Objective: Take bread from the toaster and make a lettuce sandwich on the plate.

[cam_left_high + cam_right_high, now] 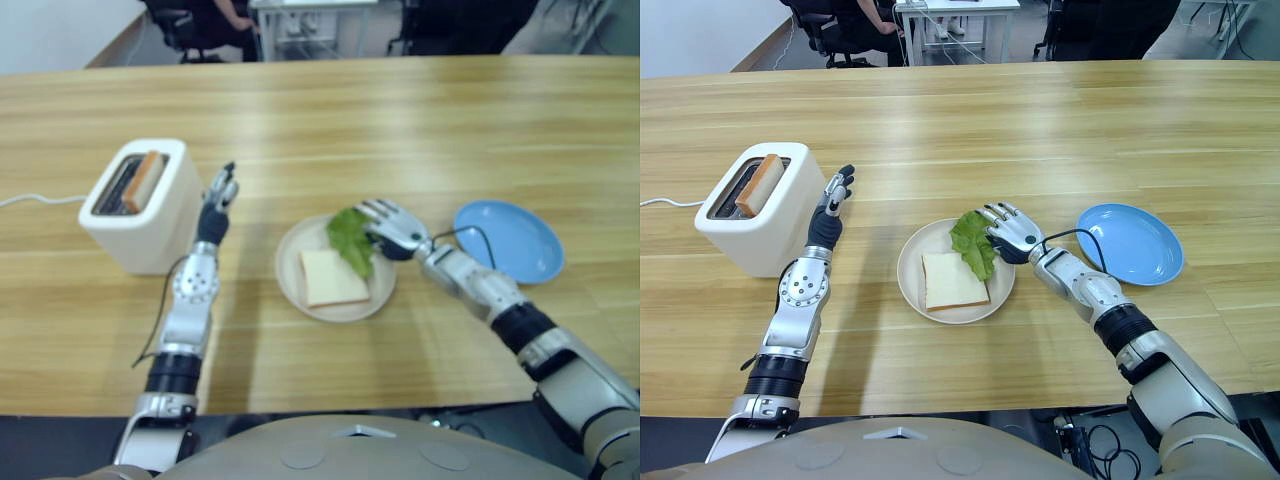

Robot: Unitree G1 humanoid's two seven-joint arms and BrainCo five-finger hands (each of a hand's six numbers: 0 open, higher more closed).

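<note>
Right hand (1012,236), open at the lettuce (970,245) at the far right rim of the plate (912,258), should be drawn low toward the bread slice (953,280) lying in the plate's middle, so that the leaf is laid flat upon it before being let go.

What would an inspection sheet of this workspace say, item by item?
Surface: light wooden table.
Job's things: white toaster with one toast slice standing in it; round cream plate holding a white bread slice and green lettuce leaf.
Clutter: round blue plate, nothing on it.
Hands: left hand open beside the toaster; right hand at the lettuce.
Cables: white toaster cord; black cable looped at the right wrist.
Surroundings: office chairs and a white table behind.
</note>
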